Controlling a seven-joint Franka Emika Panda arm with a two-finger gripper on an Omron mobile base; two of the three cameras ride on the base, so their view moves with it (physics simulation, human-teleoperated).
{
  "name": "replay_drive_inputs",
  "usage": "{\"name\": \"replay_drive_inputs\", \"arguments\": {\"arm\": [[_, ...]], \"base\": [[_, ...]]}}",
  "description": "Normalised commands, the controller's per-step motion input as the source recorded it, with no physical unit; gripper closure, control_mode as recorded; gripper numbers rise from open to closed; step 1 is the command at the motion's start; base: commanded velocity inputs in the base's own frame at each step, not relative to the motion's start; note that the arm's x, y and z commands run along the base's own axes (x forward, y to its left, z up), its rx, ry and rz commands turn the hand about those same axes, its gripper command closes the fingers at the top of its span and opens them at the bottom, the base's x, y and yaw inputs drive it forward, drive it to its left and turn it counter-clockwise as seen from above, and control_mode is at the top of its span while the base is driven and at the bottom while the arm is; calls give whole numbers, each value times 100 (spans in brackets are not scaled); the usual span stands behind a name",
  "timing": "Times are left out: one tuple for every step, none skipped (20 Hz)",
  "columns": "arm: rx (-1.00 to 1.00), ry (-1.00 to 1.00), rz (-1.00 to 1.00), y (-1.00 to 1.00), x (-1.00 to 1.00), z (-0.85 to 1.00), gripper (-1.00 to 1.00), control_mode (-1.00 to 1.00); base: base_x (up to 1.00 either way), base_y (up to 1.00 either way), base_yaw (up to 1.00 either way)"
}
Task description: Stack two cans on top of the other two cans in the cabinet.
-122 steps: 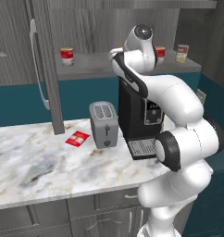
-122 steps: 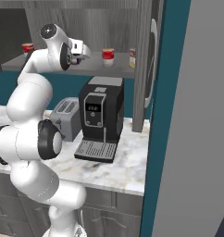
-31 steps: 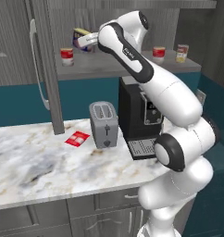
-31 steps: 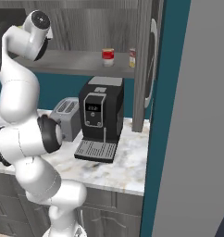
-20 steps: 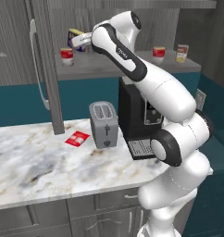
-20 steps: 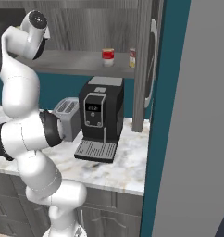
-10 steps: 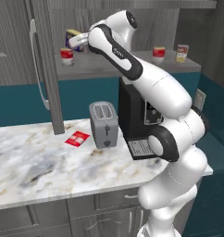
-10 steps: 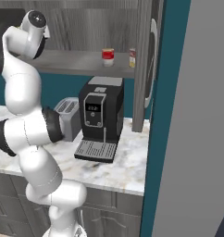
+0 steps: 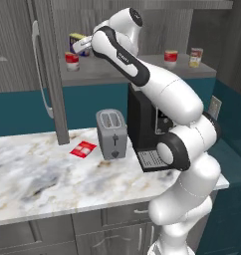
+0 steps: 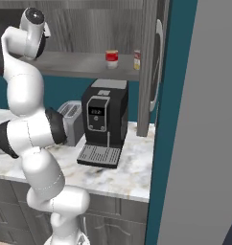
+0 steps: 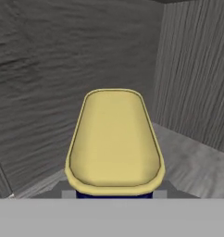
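Note:
My gripper point(image 9: 81, 46) is shut on the small dark blue can with a yellow rim point(image 9: 75, 42) at the left end of the cabinet shelf point(image 9: 142, 72). The can hangs just above a red can with a white band point(image 9: 71, 61); whether the two touch I cannot tell. In the hand view the blue can's yellow top point(image 11: 115, 139) sits large and close between the fingers. At the shelf's right end a second red can point(image 9: 170, 57) point(image 10: 111, 58) and a pale cream can point(image 9: 195, 57) point(image 10: 137, 60) stand side by side.
The open cabinet door with its long pale handle point(image 9: 39, 69) stands left of the shelf. On the marble counter below are a toaster point(image 9: 112, 133), a black coffee machine point(image 10: 106, 119) and a red packet point(image 9: 83, 149). Cabinet walls point(image 11: 192, 78) close in around the can.
The arm has carried the blue can a little further left and slightly down, to above the left red can. The cans on the right have not moved.

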Motion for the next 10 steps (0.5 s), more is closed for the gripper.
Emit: {"name": "replay_drive_inputs", "arguments": {"arm": [[-5, 0, 0, 5, 9, 0, 100, -100], [-5, 0, 0, 4, 7, 0, 100, -100], [-5, 0, 0, 4, 6, 0, 100, -100], [-6, 0, 0, 2, 6, 0, 100, -100], [-7, 0, 0, 5, 6, 0, 100, -100], [-7, 0, 0, 6, 10, 0, 100, -100], [-7, 0, 0, 6, 11, 0, 100, -100], [-6, 0, 0, 5, 12, 0, 100, -100], [-6, 0, 0, 5, 12, 0, 100, -100], [-6, 0, 0, 4, 13, 0, 100, -100]], "base": [[0, 0, 0], [0, 0, 0], [0, 0, 0], [0, 0, 0], [0, 0, 0], [0, 0, 0], [0, 0, 0], [0, 0, 0], [0, 0, 0], [0, 0, 0]]}}
